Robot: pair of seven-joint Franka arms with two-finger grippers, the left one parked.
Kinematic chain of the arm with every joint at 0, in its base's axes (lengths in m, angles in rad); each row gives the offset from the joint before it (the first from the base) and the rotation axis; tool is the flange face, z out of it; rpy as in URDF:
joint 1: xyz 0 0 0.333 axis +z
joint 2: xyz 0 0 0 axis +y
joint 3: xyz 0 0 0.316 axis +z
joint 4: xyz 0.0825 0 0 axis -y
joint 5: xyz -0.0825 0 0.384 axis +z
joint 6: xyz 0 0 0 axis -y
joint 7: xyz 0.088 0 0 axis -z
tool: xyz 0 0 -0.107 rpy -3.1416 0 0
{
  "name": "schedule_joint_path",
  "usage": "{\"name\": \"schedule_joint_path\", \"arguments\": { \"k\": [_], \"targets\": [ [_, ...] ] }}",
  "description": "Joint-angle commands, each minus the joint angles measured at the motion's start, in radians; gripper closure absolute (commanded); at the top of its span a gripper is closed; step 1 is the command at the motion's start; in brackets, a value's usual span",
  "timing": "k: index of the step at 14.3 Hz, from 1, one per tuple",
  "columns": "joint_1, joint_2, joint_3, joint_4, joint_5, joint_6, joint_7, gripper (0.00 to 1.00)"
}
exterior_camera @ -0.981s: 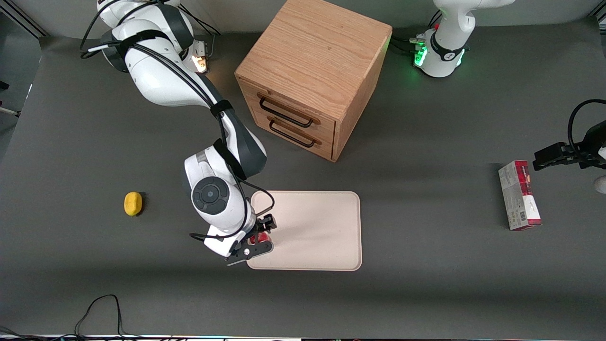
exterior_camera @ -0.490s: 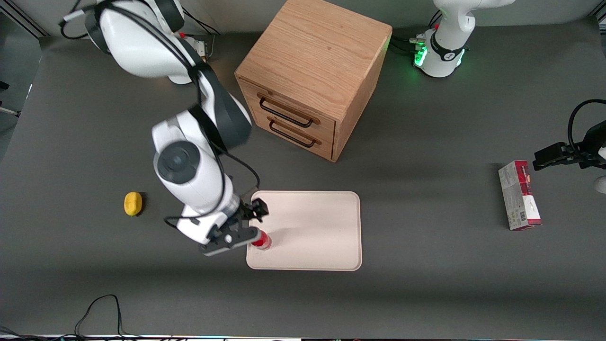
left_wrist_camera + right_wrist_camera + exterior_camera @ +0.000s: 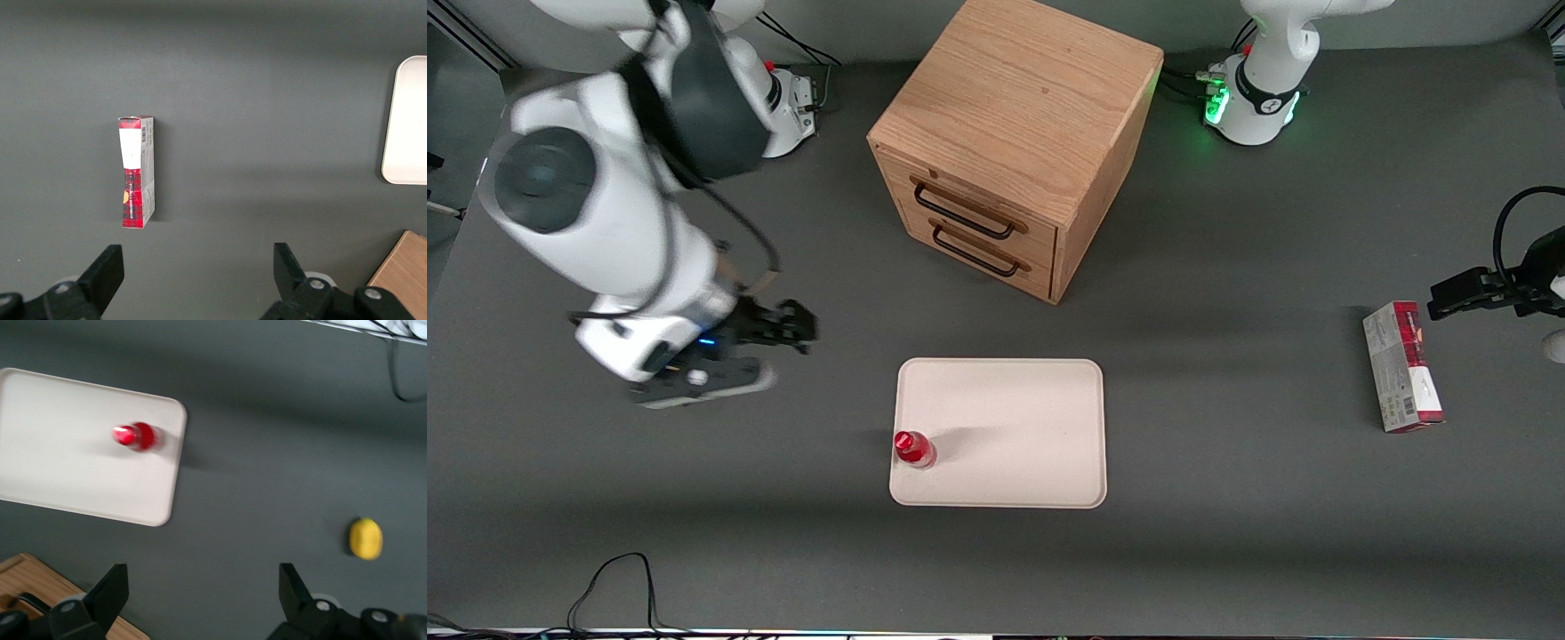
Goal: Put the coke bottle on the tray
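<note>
Pulled up and away since a moment ago: gripper (image 3: 769, 351), spread and empty. Well apart, small red coke bottle (image 3: 914, 449) upright by cream-white rectangular tray (image 3: 1032, 418) rim — easily toppled off if jolted.

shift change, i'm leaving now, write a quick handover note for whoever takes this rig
End effector: open and empty, up over bare table toward the working arm's end, well clear of the tray.
Coke bottle: standing upright on the tray, close to the tray's edge on the working arm's end, nearer the front camera than the tray's middle.
Done: bottle is placed and released.
Left: nothing on the bottle itself; probably just let the arm finish parking.
</note>
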Motion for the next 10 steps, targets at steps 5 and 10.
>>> {"name": "schedule_joint_path", "arguments": {
  "k": [5,10],
  "targets": [
    [-0.230,-0.310,0.009,-0.409,0.033,0.143,-0.214,0.00],
    [-0.287,-0.355,0.010,-0.455,0.017,0.149,-0.233,0.00]
  ]
}}
